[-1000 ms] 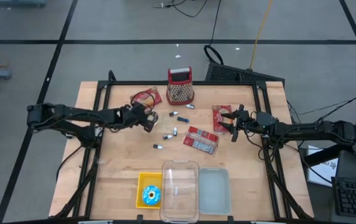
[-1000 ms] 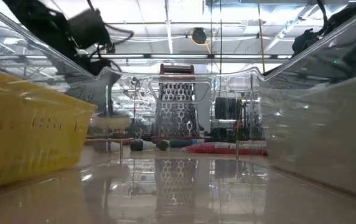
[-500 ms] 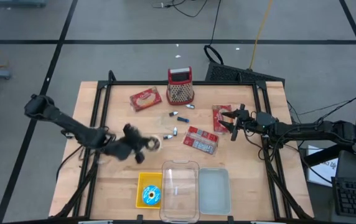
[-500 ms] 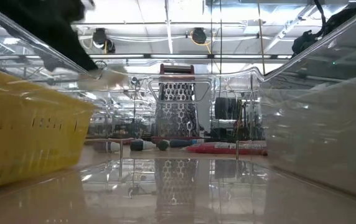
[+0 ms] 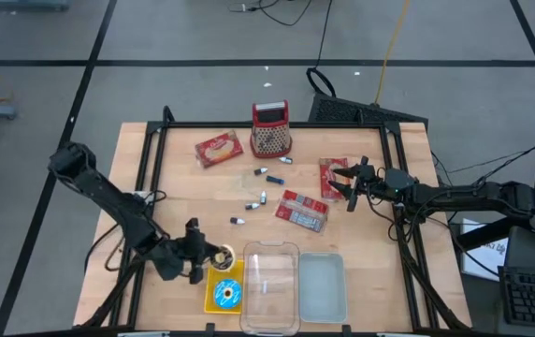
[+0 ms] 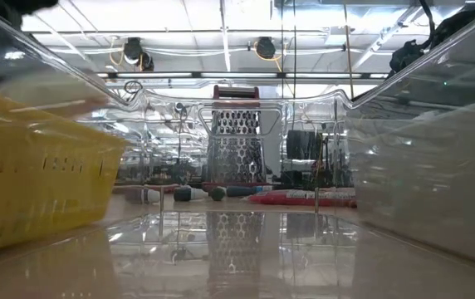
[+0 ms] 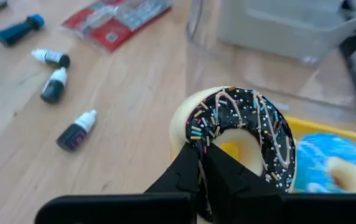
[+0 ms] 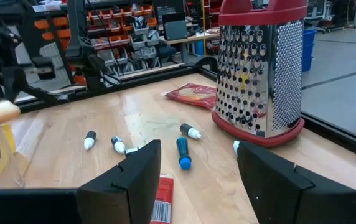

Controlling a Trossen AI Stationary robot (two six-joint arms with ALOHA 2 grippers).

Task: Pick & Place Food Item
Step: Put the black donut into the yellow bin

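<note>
Seen from above, the left arm reaches from the left edge of the frame down toward the lower middle, bent at the elbow, its left gripper [image 5: 202,259] low over the wooden table [image 5: 174,201] at the upper edge of the yellow basket [image 5: 213,271]. Its fingers are pinched tight on a doughnut [image 7: 235,134], gripping the ring's edge. In the left wrist view the doughnut is a pale ring with glossy dark chocolate icing and coloured sprinkles, held just beside a blue iced doughnut [image 7: 327,171] that lies in the basket.

The right arm stretches in from the right edge of the frame, nearly straight, with the right gripper [image 5: 344,183] over the right side of the table beside a red packet [image 5: 331,171]. Its fingers stand wide apart with nothing between them.

A second ago the left gripper was in the upper middle of the table next to the red snack bag [image 5: 218,148]; half a second ago it was midway down. Now it has swung to the basket, carrying the doughnut with it. The right arm has not moved.

A metal box grater [image 5: 270,129] with a red handle stands upright in the upper centre. Small dropper bottles [image 5: 262,199] lie scattered on the wood mid-table, near a flat red and grey packet [image 5: 302,210]. A clear plastic tub and a cloudy grey-blue one, both with rounded corners sit to the right of the ribbed yellow basket along the lower edge.
</note>
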